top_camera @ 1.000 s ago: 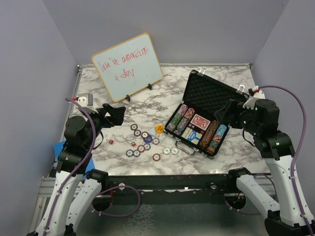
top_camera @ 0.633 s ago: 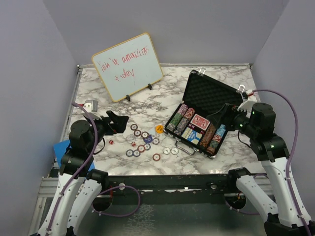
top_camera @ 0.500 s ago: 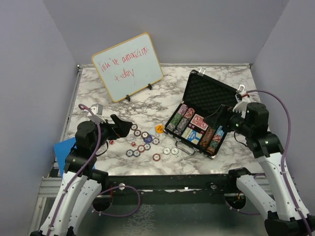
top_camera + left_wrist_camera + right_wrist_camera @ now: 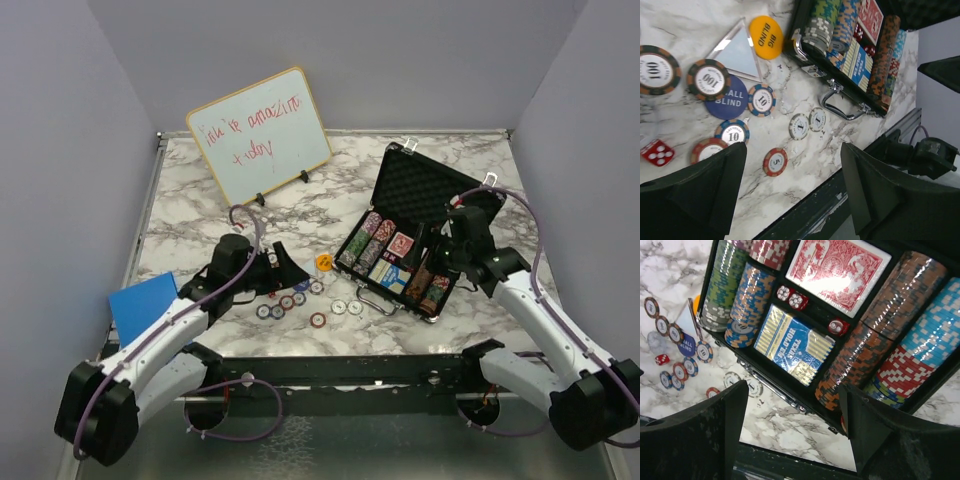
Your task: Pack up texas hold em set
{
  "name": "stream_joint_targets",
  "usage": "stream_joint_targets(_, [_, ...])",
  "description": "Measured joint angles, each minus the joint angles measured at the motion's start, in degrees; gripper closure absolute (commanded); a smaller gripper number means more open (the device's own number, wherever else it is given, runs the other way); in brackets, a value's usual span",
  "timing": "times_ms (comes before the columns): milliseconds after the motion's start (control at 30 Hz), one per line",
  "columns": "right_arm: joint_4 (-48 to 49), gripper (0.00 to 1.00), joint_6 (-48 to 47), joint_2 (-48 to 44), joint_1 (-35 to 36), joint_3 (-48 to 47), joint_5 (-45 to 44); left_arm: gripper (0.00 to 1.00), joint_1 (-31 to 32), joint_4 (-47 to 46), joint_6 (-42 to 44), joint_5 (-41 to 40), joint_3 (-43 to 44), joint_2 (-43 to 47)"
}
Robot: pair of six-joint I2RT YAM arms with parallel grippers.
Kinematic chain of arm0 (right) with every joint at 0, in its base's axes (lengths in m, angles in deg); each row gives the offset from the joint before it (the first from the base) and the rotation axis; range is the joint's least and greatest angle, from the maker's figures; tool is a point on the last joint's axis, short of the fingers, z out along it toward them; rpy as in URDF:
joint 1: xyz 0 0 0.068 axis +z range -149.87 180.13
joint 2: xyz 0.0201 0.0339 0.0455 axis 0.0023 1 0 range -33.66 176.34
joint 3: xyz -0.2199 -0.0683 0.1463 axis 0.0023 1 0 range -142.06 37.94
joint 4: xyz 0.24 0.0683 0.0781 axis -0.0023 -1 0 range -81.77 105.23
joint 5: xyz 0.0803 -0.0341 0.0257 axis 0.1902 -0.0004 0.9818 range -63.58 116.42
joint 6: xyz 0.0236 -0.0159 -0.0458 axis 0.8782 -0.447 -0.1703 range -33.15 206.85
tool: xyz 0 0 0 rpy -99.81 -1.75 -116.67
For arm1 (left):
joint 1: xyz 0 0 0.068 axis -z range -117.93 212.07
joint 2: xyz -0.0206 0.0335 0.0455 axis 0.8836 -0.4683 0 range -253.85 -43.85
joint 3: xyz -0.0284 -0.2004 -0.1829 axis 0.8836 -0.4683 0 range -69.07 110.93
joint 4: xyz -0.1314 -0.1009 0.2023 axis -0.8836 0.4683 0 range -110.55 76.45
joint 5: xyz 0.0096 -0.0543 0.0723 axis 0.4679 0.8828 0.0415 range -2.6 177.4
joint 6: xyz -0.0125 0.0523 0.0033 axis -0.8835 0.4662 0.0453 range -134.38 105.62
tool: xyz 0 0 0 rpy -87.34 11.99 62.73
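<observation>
With the open case (image 4: 430, 190) mostly filled beneath the spread, empty right fingers (image 4: 700, 430), about a dozen loose chips (image 4: 710, 80), a yellow disc (image 4: 766, 36) and a red die (image 4: 657, 152) lie on the counter (image 4: 300, 205) just ahead of the left fingers (image 4: 700, 190), also wide apart and holding nothing.

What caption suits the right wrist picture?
Open right gripper above the case holding chips, red cards, a blue deck and dice.
</observation>
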Motion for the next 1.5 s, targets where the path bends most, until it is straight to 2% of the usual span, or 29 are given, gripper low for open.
stream_joint_targets(100, [1.38, 0.26, -0.31, 1.64, 1.86, 1.14, -0.04, 0.18, 4.07, -5.86, -1.51, -0.44, 0.09, -6.23])
stream_joint_targets(233, [5.11, 0.35, -0.31, 3.21, 12.52, 0.37, -0.83, 0.18, 5.60, -9.66, -2.58, -3.21, 0.48, -11.65])
stream_joint_targets(367, [7.19, 0.43, 2.60, 9.35, 21.68, -1.09, -4.15, 0.15, 5.60, -10.82, -3.15, -7.56, 0.68, -11.52])
stream_joint_targets(567, [6.38, 0.58, 10.86, 19.37, 28.48, -1.09, -12.55, 0.12, 5.60, -11.02, -2.99, -13.60, 0.70, -6.84])
stream_joint_targets(667, [6.10, 0.64, 15.06, 22.51, 30.08, -1.09, -16.59, 0.11, 5.60, -10.97, -2.56, -15.37, 0.68, -5.09])
stream_joint_targets(800, [6.73, 0.65, 19.39, 24.68, 30.60, -1.07, -20.20, 0.10, 5.60, -10.40, -2.14, -16.87, 0.70, -4.66])
stream_joint_targets(1033, [6.95, 0.52, 26.08, 29.49, 32.09, -1.46, -22.36, 0.09, 5.60, -9.70, -1.90, -18.08, 0.68, -4.63])
stream_joint_targets(1133, [6.05, 0.51, 28.30, 30.84, 32.46, -2.82, -23.19, 0.08, 5.60, -9.40, -1.68, -18.62, 0.68, -4.61])
stream_joint_targets(1333, [4.50, 0.61, 30.14, 32.96, 32.28, -5.01, -24.24, 0.07, 5.60, -8.22, -1.31, -19.67, 0.68, -4.44])
stream_joint_targets(1500, [5.33, 0.63, 28.55, 33.90, 29.53, -5.70, -24.24, 0.06, 5.60, -7.39, -1.07, -20.79, 0.68, -4.09])
